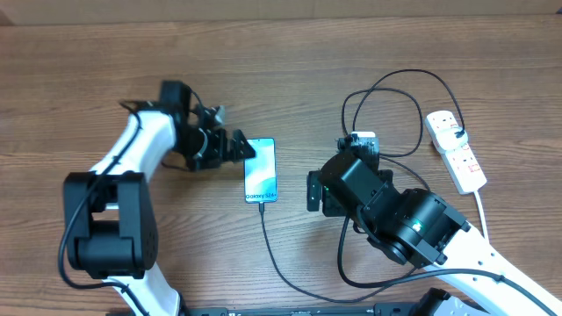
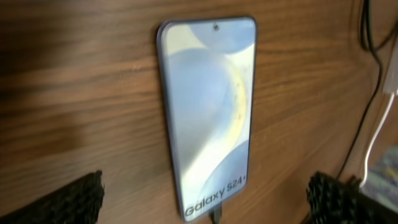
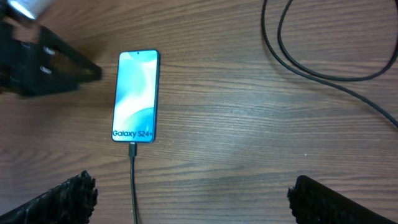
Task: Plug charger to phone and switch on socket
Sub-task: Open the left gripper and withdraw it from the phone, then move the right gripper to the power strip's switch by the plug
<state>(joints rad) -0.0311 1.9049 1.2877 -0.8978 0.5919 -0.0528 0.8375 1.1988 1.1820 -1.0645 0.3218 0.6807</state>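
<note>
**Phone on the cable, both grippers wide**

We've got the phone (image 1: 261,170) lying flat, screen up, mid-table (image 1: 79,61), and the charger (image 3: 132,180) is seated in its bottom edge, the thin black cable trailing off toward us. The left gripper (image 1: 235,147) sits just beside the phone's top left corner, fingers spread wide with nothing in them. The right gripper (image 1: 313,191) hovers near the phone's right side, also wide and empty. The socket (image 1: 457,154) lies well apart, far right; we can't read its switches.
</note>
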